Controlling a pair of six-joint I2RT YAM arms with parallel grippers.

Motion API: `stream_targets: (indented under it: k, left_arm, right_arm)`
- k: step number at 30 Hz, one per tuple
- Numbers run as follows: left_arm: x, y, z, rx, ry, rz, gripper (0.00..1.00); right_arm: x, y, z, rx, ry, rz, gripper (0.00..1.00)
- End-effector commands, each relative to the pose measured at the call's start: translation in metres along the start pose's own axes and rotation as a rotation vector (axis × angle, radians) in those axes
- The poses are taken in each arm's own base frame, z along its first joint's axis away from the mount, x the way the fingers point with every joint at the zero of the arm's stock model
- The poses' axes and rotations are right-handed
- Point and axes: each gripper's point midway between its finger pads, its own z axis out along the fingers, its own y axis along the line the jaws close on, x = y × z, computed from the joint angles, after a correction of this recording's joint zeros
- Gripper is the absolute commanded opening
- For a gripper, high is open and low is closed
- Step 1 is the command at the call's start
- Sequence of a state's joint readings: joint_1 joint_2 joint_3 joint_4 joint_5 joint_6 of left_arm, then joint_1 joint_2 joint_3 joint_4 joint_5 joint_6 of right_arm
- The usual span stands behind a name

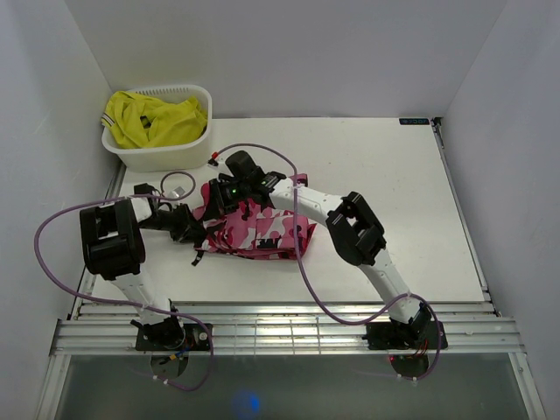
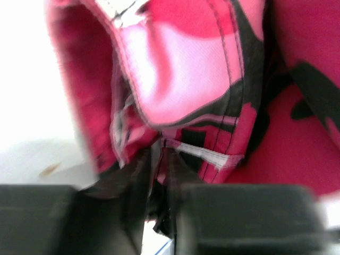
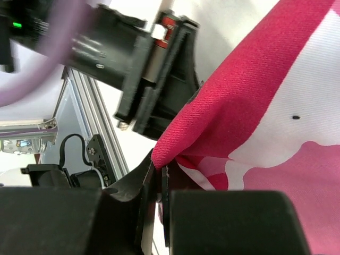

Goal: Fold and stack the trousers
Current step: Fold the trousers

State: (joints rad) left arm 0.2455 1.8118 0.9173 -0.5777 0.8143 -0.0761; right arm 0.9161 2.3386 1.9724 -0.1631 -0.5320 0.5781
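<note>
Left pincer point(image 2: 158, 159): fingers nearly together, with a seamed edge of the trousers point(image 1: 262, 229) running between them. I cannot tell whether they really bite the cloth.
Right pincer point(image 3: 158, 171): pressed together, pinching a folded edge of the trousers, just beside the wrist of the left arm point(image 3: 149, 69).
Trousers: a bunched, partly folded heap at the left-middle of the worktop point(image 1: 394, 201), under both pincers. They are neither flat nor stacked.
Risk, slip: if the left hold is loose, the seam probably slides out on any pull, and the fold opens or goes askew.
Risk, knock: the two wrists sit very close, so a small sideways move by either could bump the other.
Risk, drag: both pincers work the same small patch, so a lift may haul up the whole heap and not just one layer.
Risk, snag: the purple cable point(image 1: 302, 262) hangs across the near edge of the heap and could catch the cloth and tug it.
In the way: the right arm point(image 1: 324, 206) lies over the far side of the heap and hides how that part is folded.
Around: a white basket point(image 1: 166, 157) at the far left corner holds a yellow garment point(image 1: 153, 118). It stands near the left arm but apart from the heap, and a wide backward swing there could hit it.
</note>
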Motion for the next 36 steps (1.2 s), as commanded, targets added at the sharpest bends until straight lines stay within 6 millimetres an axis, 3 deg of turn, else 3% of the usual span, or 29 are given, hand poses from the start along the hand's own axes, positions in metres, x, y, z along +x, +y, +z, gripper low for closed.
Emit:
stream_targets:
  k: [1, 3, 5, 8, 11, 12, 15, 18, 19, 21, 22, 24, 25, 27, 28, 31, 33, 36]
  left_arm:
    - [-0.016, 0.011, -0.035, -0.123, -0.073, 0.040, 0.34]
    - [-0.021, 0.014, -0.052, -0.167, -0.091, 0.062, 0.49]
    - [-0.026, 0.020, -0.070, -0.214, -0.127, 0.069, 0.55]
    - [-0.029, 0.027, -0.094, -0.259, -0.164, 0.076, 0.62]
    - [-0.033, 0.029, -0.114, -0.246, -0.208, 0.082, 0.63]
    - [-0.034, 0.024, -0.119, -0.188, -0.230, 0.070, 0.63]
    - [-0.039, 0.000, -0.130, -0.067, -0.255, 0.150, 0.64]
    - [-0.049, -0.023, -0.145, -0.018, -0.299, 0.272, 0.64]
    - [-0.057, -0.038, -0.155, 0.010, -0.333, 0.345, 0.64]
    - [-0.063, -0.051, -0.162, 0.017, -0.357, 0.394, 0.67]
    - [-0.066, -0.057, -0.164, 0.021, -0.362, 0.417, 0.67]
    - [-0.074, -0.072, -0.168, 0.018, -0.370, 0.480, 0.68]
    - [-0.075, -0.085, -0.161, 0.027, -0.353, 0.523, 0.68]
    - [-0.080, -0.095, -0.150, -0.025, -0.333, 0.564, 0.66]
    - [-0.080, -0.113, -0.132, -0.024, -0.307, 0.609, 0.65]
    - [-0.074, -0.142, -0.098, -0.014, -0.247, 0.675, 0.58]
    - [-0.071, -0.147, -0.078, -0.003, -0.206, 0.660, 0.54]
    - [-0.059, -0.131, -0.057, 0.027, -0.109, 0.540, 0.42]
  right_arm:
    - [-0.010, 0.012, 0.007, -0.054, -0.042, -0.028, 0.08]
    - [-0.011, 0.015, 0.008, -0.073, -0.045, -0.031, 0.12]
    - [-0.013, 0.019, 0.007, -0.088, -0.052, -0.037, 0.15]
    - [-0.017, 0.029, 0.003, -0.118, -0.061, -0.070, 0.34]
    - [-0.025, 0.045, -0.007, -0.156, -0.075, -0.132, 0.57]
    - [-0.028, 0.051, -0.011, -0.169, -0.081, -0.156, 0.70]
    - [-0.039, 0.074, -0.031, -0.208, -0.099, -0.259, 0.85]
    - [-0.050, 0.087, -0.064, -0.210, -0.109, -0.360, 0.96]
    - [-0.056, 0.090, -0.085, -0.199, -0.115, -0.378, 0.98]
    - [-0.062, 0.089, -0.109, -0.181, -0.120, -0.416, 0.94]
    - [-0.077, 0.086, -0.136, -0.156, -0.159, -0.457, 0.94]
    - [-0.075, 0.067, -0.160, -0.110, -0.143, -0.426, 0.99]
    - [-0.086, 0.055, -0.186, -0.077, -0.179, -0.438, 0.91]
    - [-0.075, 0.023, -0.202, -0.011, -0.151, -0.394, 0.70]
    - [-0.079, 0.006, -0.221, 0.041, -0.169, -0.385, 0.66]
    - [-0.047, -0.021, -0.236, 0.069, -0.078, -0.399, 0.58]
    - [-0.021, -0.026, -0.237, 0.039, 0.006, -0.434, 0.56]
    - [0.009, -0.027, -0.234, -0.048, 0.071, -0.433, 0.56]
